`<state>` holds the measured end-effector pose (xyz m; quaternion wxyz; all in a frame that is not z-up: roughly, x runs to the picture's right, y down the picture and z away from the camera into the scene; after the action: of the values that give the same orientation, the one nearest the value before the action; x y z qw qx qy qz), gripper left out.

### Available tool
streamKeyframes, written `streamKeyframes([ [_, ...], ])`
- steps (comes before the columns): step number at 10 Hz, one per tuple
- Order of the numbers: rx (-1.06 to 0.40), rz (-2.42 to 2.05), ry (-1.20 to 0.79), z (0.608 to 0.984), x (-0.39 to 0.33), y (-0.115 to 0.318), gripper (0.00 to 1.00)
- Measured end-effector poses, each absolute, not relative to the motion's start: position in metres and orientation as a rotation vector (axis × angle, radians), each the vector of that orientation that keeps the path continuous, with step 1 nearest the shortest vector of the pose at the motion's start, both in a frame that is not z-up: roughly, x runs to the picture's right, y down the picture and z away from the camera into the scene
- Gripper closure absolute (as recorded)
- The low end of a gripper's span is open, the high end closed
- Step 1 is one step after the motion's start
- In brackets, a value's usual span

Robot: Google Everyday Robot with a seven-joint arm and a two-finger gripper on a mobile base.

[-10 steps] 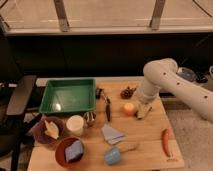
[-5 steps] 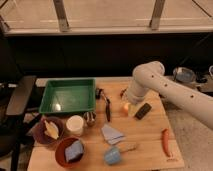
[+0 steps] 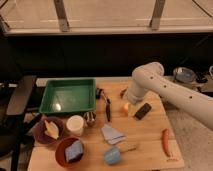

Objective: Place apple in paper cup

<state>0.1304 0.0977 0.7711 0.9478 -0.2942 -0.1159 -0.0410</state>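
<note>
The apple (image 3: 126, 107), small, yellow-orange with a red blush, is at the right middle of the wooden table. My gripper (image 3: 134, 109) is well above the table, higher than the apple, at the end of the white arm (image 3: 150, 80) that reaches in from the right. The arm hides part of the apple. The paper cup (image 3: 75, 125), plain cream-white, stands upright well to the left of the apple, just below the green tray.
A green tray (image 3: 67, 96) sits at the back left. A small metal cup (image 3: 90, 118) and a black utensil (image 3: 106, 105) lie between cup and apple. A blue cloth (image 3: 112, 134), light blue cup (image 3: 112, 156), carrot (image 3: 165, 141) and two bowls (image 3: 48, 131) (image 3: 70, 151) are in front.
The arm has swung left and lowered over the table, bringing the gripper nearer the apple, still well above it. The apple has stayed at nearly the same spot. The paper cup has not moved.
</note>
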Motion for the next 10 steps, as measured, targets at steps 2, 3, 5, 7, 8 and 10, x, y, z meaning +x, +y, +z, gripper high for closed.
streamKeyframes([
  [2, -0.583, -0.067, -0.203, 0.794, 0.134, 0.095, 0.35],
  [3, -0.583, -0.064, -0.193, 0.802, 0.137, 0.095, 0.35],
  [5, -0.598, -0.043, -0.180, 0.822, 0.148, 0.099, 0.35],
  [7, -0.625, -0.032, -0.176, 0.839, 0.151, 0.107, 0.35],
  [8, -0.643, -0.024, -0.173, 0.850, 0.156, 0.114, 0.35],
  [10, -0.660, -0.005, -0.183, 0.867, 0.161, 0.120, 0.35],
])
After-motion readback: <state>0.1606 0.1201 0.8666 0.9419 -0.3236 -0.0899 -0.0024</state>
